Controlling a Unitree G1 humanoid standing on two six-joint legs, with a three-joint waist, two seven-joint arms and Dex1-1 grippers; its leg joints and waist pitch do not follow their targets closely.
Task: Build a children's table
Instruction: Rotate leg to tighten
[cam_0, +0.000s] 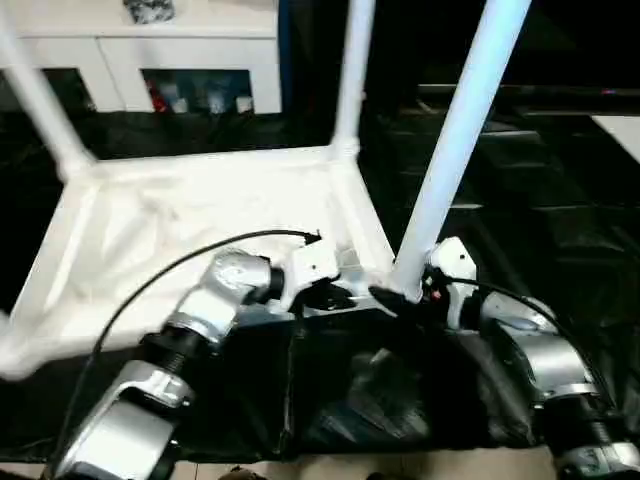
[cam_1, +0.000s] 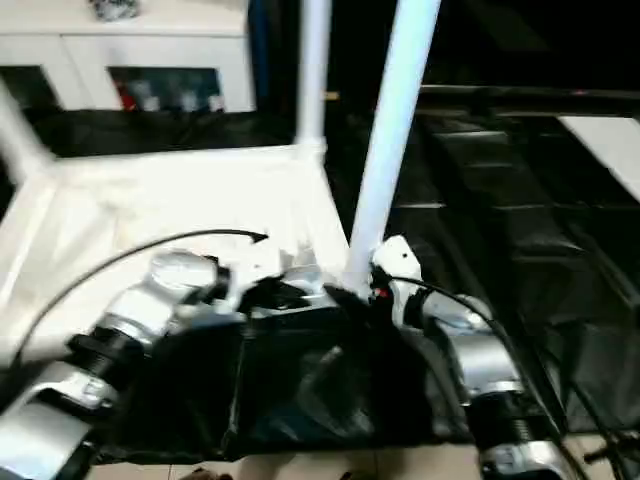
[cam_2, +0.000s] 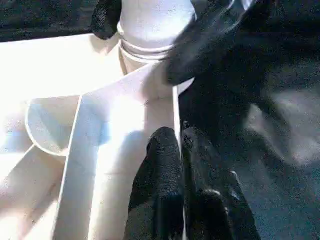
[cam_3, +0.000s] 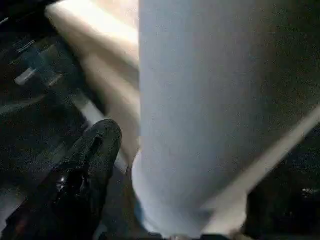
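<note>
The white tabletop (cam_0: 180, 230) lies upside down on black cloth, ribbed underside up. A white leg (cam_0: 455, 140) rises at a slant from its near right corner socket (cam_2: 150, 50). Two more legs stand in the far right corner (cam_0: 352, 70) and the far left corner (cam_0: 35, 100). My left gripper (cam_2: 179, 137) is shut on the thin rim wall beside that near right socket. My right gripper (cam_0: 398, 296) is open around the base of the slanted leg, one finger (cam_3: 95, 150) standing a little apart from it.
A white cabinet (cam_0: 140, 50) with glass doors stands behind the tabletop. Black cloth (cam_0: 520, 200) covers the surface to the right and in front. A pale surface edge (cam_0: 625, 135) shows at the far right.
</note>
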